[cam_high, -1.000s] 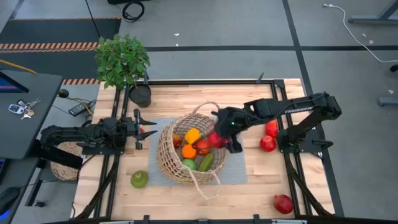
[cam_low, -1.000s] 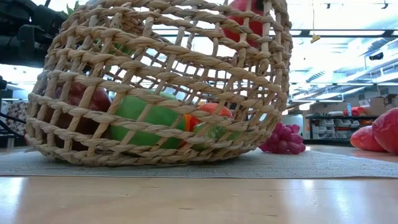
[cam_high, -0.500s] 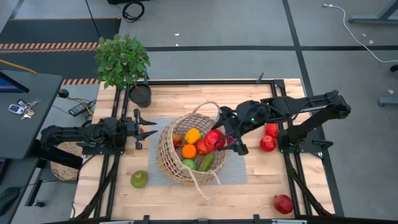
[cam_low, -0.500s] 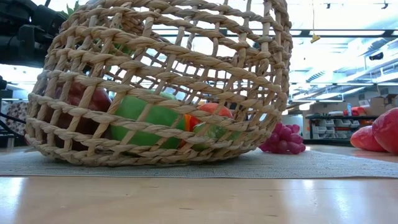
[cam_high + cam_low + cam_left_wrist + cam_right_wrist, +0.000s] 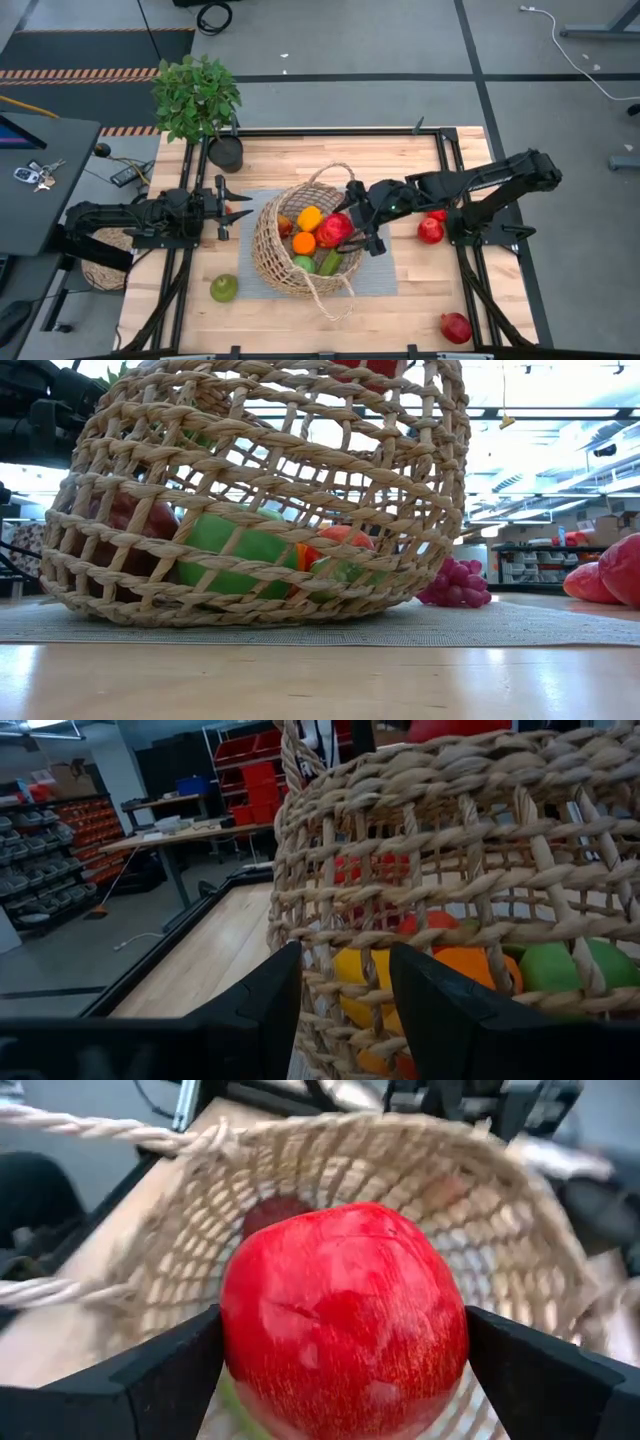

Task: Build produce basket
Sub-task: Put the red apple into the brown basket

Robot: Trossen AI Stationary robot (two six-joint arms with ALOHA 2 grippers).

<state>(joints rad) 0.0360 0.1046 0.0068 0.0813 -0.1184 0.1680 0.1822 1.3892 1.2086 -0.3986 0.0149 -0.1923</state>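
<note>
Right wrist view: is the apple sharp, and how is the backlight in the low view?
Right wrist view: the red apple in the right claw is sharp, the basket behind it soft. Low view: bright ceiling lights behind the weave leave the near basket wall backlit and glary.

Woven wicker basket (image 5: 260,490) filling the frame's left and centre on a grey mat (image 5: 480,628), green and orange produce (image 5: 240,550) inside, purple grapes (image 5: 456,584) lower right, wooden counter (image 5: 320,682) along the bottom

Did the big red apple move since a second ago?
Yes. The right gripper carried the red apple a bit leftward, from the basket's right rim to above the fruit inside. The basket itself stayed put on the mat.
</note>
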